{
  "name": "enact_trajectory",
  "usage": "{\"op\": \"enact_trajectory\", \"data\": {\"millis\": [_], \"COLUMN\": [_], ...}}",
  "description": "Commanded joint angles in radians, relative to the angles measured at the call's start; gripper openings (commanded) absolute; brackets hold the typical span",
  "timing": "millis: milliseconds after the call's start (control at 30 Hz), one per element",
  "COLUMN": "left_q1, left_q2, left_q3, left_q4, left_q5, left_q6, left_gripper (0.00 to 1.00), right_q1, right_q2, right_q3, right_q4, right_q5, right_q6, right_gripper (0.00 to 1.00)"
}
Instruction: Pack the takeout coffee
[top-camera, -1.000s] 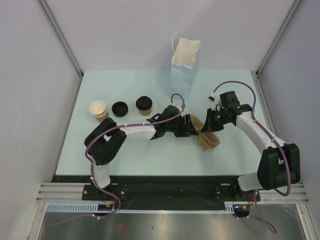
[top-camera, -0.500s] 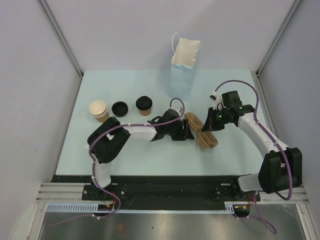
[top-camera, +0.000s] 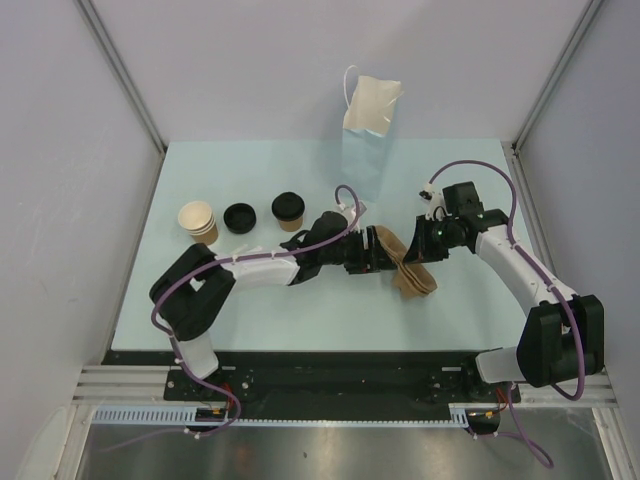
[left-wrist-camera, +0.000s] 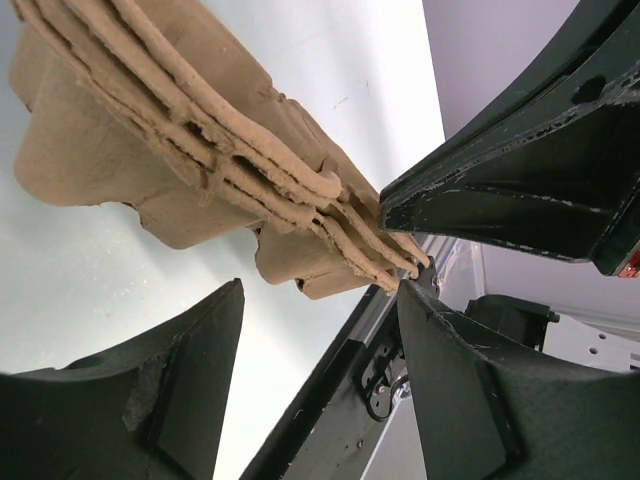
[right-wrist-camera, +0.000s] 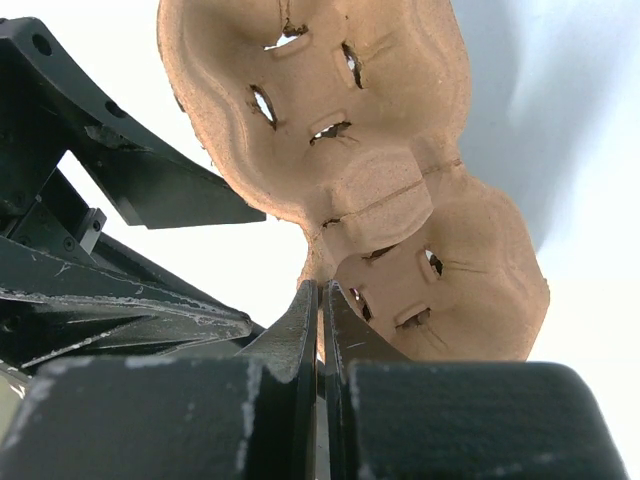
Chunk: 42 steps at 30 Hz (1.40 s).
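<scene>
Fingers first, left wrist view: the left fingers (left-wrist-camera: 185, 400) stand spread wide, 1 on each side of the frame, touching nothing. The edge of a nested stack of pulp carriers (left-wrist-camera: 150, 120) hangs ahead of the gap and above the pale table (left-wrist-camera: 60, 290). Right wrist view: the right fingers (right-wrist-camera: 295, 340) are pressed together on the near rim of that stack, which shows its moulded cup wells tilted up off the table. Top view: both arms meet at the carriers near the table's middle. The takeout coffee (top-camera: 288, 208) stands upright and lidded, left of centre toward the back, just right of a loose black lid (top-camera: 240, 217) and a stack of open cups (top-camera: 198, 220), untouched by either arm. A white paper bag (top-camera: 370, 112) stands at the far edge. Judgement: the cup looks light, but its fill cannot be told. The paper wall should dent under a hard squeeze and the plastic lid is slick and may pop, so hold the wall below the lid rim, gently, and keep it upright.
</scene>
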<state>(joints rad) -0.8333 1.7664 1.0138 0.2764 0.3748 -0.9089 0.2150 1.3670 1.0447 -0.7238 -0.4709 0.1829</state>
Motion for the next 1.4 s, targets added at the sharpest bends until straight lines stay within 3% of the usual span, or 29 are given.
{"op": "enact_trajectory", "data": {"millis": [0, 767, 1367], "left_q1": [0.0, -0.009, -0.006], "left_q2": [0.01, 0.111, 0.163], "left_q3": [0.052, 0.117, 0.147], "left_q4": [0.024, -0.011, -0.152], "left_q5": [0.009, -0.028, -0.122], "left_q6": [-0.038, -0.084, 0.005], "left_gripper": [0.69, 0.66, 0.37], "right_q1": [0.007, 0.009, -0.009], "right_q2": [-0.014, -0.005, -0.014], "right_q3": [0.012, 0.012, 0.012], "right_q4": [0.023, 0.023, 0.018], "right_q5": [-0.008, -0.063, -0.068], "right_q6": [0.006, 0.033, 0.03], "right_gripper": [0.0, 0.0, 0.0]}}
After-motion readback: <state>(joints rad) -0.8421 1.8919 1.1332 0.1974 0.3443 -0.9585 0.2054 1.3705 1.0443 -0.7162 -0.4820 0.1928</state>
